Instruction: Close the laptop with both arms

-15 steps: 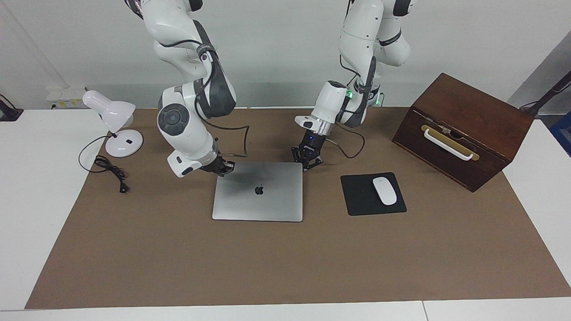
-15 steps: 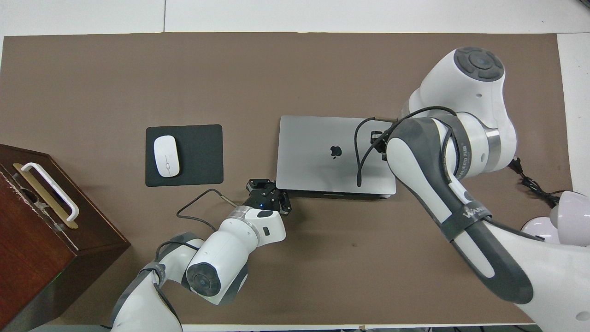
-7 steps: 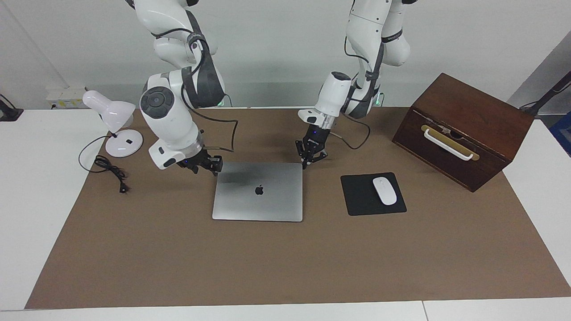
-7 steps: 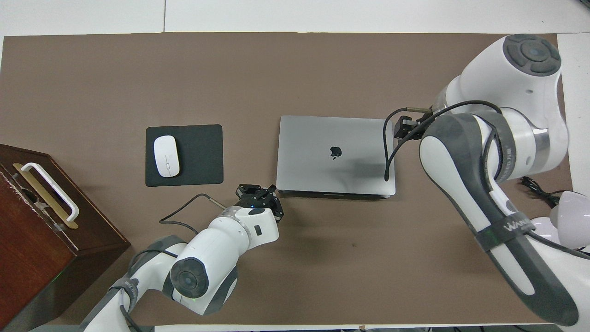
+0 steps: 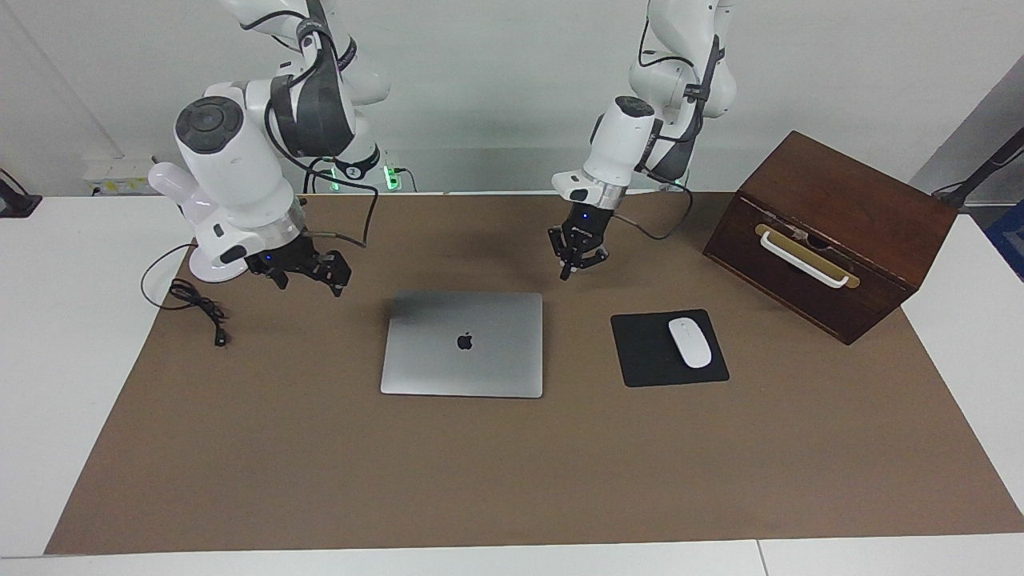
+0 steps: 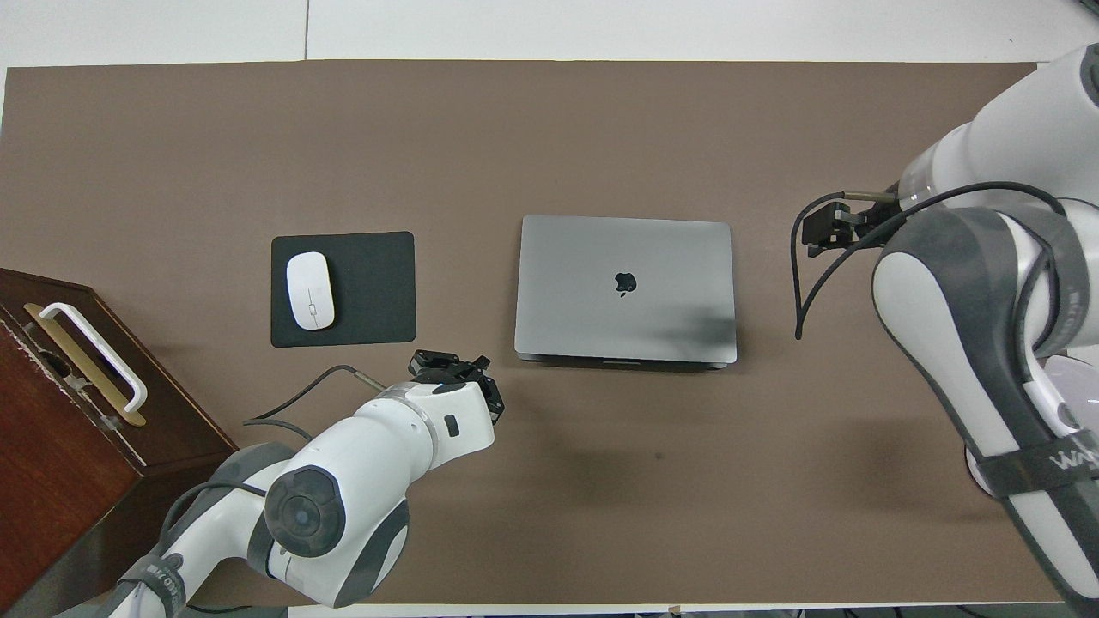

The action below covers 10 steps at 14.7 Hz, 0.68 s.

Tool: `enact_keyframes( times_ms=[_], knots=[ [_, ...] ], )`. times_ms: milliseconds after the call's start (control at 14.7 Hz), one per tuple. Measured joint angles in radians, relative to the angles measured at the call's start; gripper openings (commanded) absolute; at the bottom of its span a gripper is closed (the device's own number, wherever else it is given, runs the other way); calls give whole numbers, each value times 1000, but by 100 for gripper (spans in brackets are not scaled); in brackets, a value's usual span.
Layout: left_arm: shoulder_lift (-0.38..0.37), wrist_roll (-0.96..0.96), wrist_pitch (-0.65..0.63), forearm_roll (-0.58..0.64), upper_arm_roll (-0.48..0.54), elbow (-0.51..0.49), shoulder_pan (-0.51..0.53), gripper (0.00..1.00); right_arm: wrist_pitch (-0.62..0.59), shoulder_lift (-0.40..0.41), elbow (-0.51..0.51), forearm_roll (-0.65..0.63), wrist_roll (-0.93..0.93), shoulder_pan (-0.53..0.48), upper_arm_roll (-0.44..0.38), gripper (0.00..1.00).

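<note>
The silver-grey laptop (image 5: 462,344) (image 6: 625,287) lies flat on the brown mat with its lid down and the dark logo facing up. My right gripper (image 5: 310,282) (image 6: 811,233) hangs open above the mat, off the laptop's corner toward the right arm's end of the table, holding nothing. My left gripper (image 5: 568,274) (image 6: 452,362) is shut with nothing in it. It hovers over the mat just off the laptop's other robot-side corner. Neither gripper touches the laptop.
A black mouse pad (image 5: 640,364) with a white mouse (image 5: 690,342) lies beside the laptop toward the left arm's end, and a dark wooden box (image 5: 832,232) stands past it. A white desk lamp (image 5: 210,216) and its black cable (image 5: 200,308) sit at the right arm's end.
Both grippers have lifted off the laptop's robot-side corners and drawn back. The right one swung out toward the lamp and opened. The laptop stays flat.
</note>
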Motion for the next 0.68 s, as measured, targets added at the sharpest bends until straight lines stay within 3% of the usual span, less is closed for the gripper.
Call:
enact_keyframes(
  times_ms=[68,136,205,273,341,477,682],
  knots=[
    [-28,0,-67,0,1,10,21,0,-7,-15,-1,-14,-29,-16,0,100],
    [-54,0,-153,0,2,33,49,7,-8,-30,-1,-27,-67,-34,-1,100],
    [-76,0,-256,0,4,71,85,26,-8,-43,-1,-39,-103,-55,-1,100],
    [-90,0,-362,0,5,121,123,55,-8,-54,-1,-45,-136,-74,-1,100],
    [-99,0,-462,0,6,176,161,100,-8,-63,-1,-47,-160,-91,-2,100],
    [-105,1,-594,1,7,270,230,100,-8,-78,-1,-47,-186,-111,-2,100],
    [-104,1,-646,1,9,326,329,100,-23,-105,0,-48,-189,-114,-2,100]
  ],
)
